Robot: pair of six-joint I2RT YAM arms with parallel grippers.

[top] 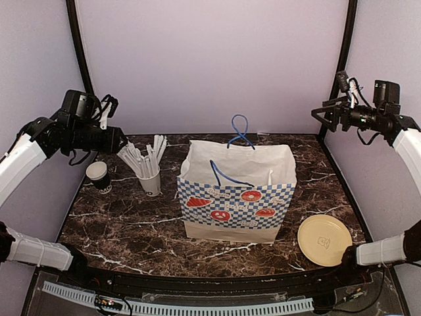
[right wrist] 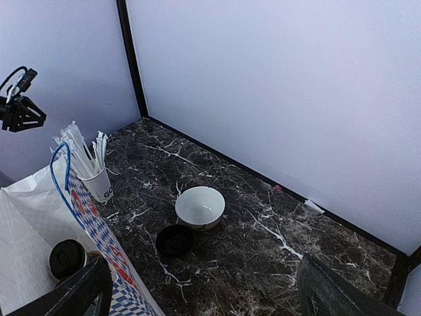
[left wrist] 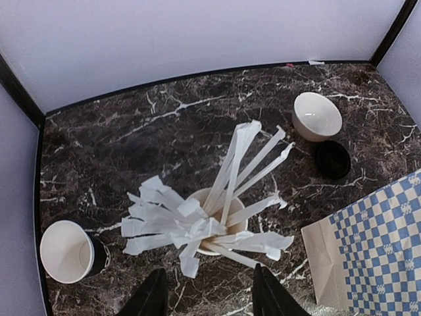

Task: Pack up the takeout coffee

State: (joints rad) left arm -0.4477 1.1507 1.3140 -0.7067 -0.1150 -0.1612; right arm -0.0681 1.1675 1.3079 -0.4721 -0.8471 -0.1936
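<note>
An open black paper cup [top: 97, 174], white inside, stands at the table's left edge; it also shows in the left wrist view [left wrist: 66, 251]. A loose black lid [left wrist: 332, 159] lies beside the white bowl behind the bag, also in the right wrist view [right wrist: 174, 240]. A second black cup with its lid on [right wrist: 68, 258] stands inside the paper bag [top: 237, 191]. My left gripper [top: 118, 139] is open and empty, high above the cup of sticks, its fingers [left wrist: 151, 296] spread. My right gripper [top: 322, 117] is open and empty, high over the back right corner.
A white cup of wrapped white sticks [top: 150, 178] stands right of the open cup. A white bowl [right wrist: 200, 206] sits behind the bag, hidden in the top view. A yellow round plate [top: 324, 240] lies front right. Purple walls and black posts enclose the table.
</note>
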